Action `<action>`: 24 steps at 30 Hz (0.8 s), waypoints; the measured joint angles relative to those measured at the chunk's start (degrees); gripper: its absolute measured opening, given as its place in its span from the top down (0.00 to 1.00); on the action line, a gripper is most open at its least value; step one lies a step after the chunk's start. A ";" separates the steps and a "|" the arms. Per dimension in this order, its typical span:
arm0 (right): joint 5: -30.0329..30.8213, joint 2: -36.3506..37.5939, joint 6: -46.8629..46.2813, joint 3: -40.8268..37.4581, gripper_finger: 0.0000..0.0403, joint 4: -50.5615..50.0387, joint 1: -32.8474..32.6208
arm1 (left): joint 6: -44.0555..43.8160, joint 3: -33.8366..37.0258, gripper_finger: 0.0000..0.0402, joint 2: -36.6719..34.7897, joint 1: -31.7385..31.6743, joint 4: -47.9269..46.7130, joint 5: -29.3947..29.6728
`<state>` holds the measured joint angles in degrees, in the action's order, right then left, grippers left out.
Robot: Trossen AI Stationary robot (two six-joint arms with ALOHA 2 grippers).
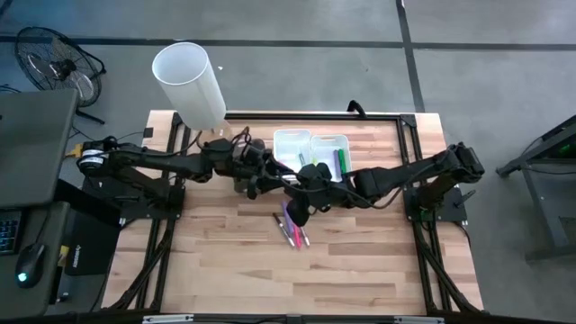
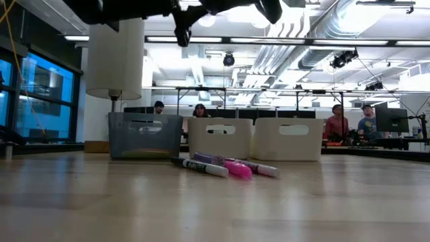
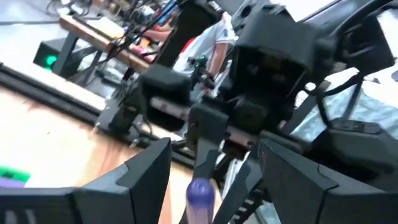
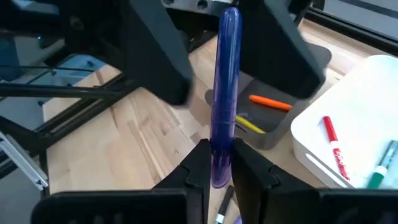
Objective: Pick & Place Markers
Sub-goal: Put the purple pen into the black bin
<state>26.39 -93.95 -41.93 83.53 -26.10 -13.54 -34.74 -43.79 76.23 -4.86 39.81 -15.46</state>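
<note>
Two grippers: they meet mid-air at centre frame in the high view, over the table (image 1: 216, 261), and one purple marker (image 4: 224, 93) sits between them.
Right gripper (image 4: 217, 165): pinched tight on the lower end of that purple marker, fingers nearly touching either side of the barrel.
Marker axis: it runs straight out from the right fingertips, its free rounded end aimed into the left gripper's mouth.
Left gripper (image 3: 205, 168): a little over half open, holding nothing; in its own wrist view the purple tip shows just between the two dark fingers (image 3: 140, 171).
Key relation: tip between the left jaws but not yet clamped. By my read this is a hand-over, and the left arm is the nearer one to take it.
Loose markers (image 1: 294, 229): a small cluster lies on the wood just below the grippers in the high view; the low view shows a dark-and-white one, a purple one and a pink one side by side.
Bins: dark bin (image 4: 273, 124) with an orange and a yellow pen inside, then two white bins (image 1: 310, 148) above centre, holding red and green pens.
In the way: only the two wrists crowding each other; the white cylinder (image 1: 189, 81) at upper left stands well apart.
</note>
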 joint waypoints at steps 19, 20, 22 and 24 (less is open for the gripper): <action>0.23 1.49 0.04 0.00 0.90 -3.65 0.00 | 0.44 0.08 0.77 0.02 0.00 -4.04 -0.58; 0.52 1.83 0.04 0.00 0.90 -3.95 0.00 | 0.44 0.08 0.79 0.02 -0.02 -4.01 -0.62; 0.79 2.44 0.03 0.02 0.89 -4.54 -0.02 | 0.50 0.08 0.85 0.02 -0.02 -3.96 -0.56; 1.03 2.56 0.04 0.04 0.89 -4.69 -0.02 | 0.95 0.08 0.90 0.01 -0.02 -3.92 -0.60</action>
<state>27.42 -91.39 -41.89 83.57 -30.79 -13.56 -33.79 -43.70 76.24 -4.89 35.89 -16.06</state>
